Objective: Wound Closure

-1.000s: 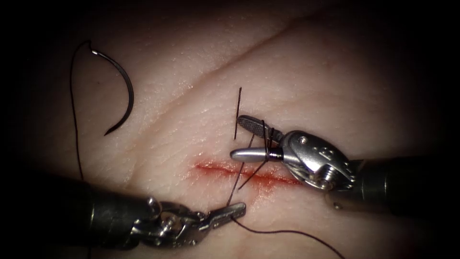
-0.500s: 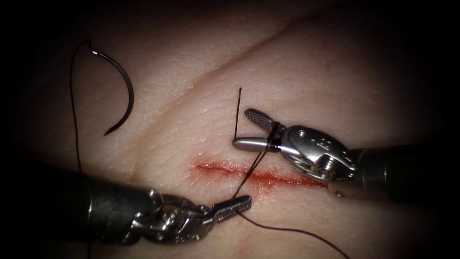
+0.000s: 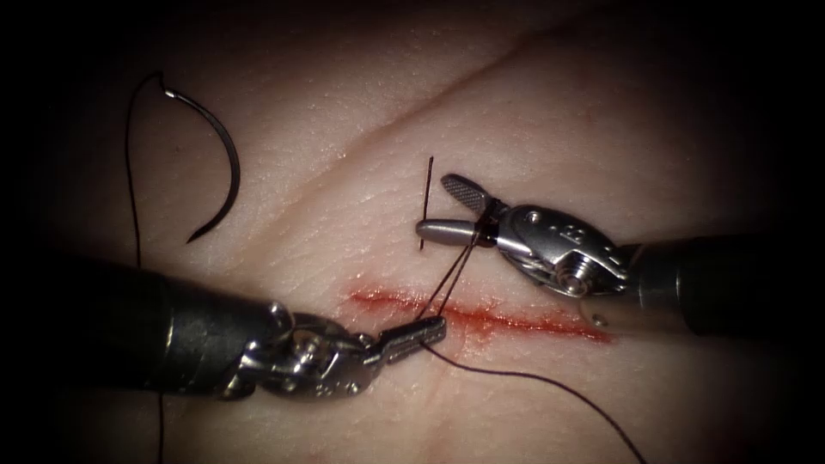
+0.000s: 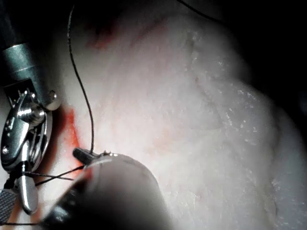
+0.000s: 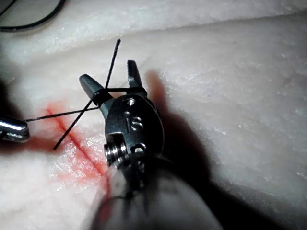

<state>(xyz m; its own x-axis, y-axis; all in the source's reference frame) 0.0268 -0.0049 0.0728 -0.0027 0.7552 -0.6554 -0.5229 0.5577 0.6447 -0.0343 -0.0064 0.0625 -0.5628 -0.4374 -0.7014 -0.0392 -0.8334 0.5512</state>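
Observation:
The curved needle [image 3: 225, 163] lies free on the tissue [image 3: 601, 146], far to the left of the cut [image 3: 516, 323] and held by neither tool. Its thread [image 3: 133, 215] trails down the left. My left tool [image 3: 436, 326] is shut on the thread [image 3: 447, 283] at the cut's near edge; its tip [image 4: 84, 154] shows the strand running away from it. My right tool [image 3: 434, 206] stands open above the cut with thread loops [image 3: 486, 232] wound around both jaws near the hinge. A short thread end [image 3: 428, 193] stands across its open jaws [image 5: 110, 74].
Red fluid [image 3: 387, 301] lines the cut. A long strand [image 3: 550, 387] runs from the left tool's jaws off to the lower right. A skin crease [image 3: 447, 90] crosses the tissue above. The right tool's body [image 4: 24, 139] sits close to the left tool's tip.
My left tool has moved up to the cut with the thread. My right tool has risen, and the loops have slid back toward its hinge.

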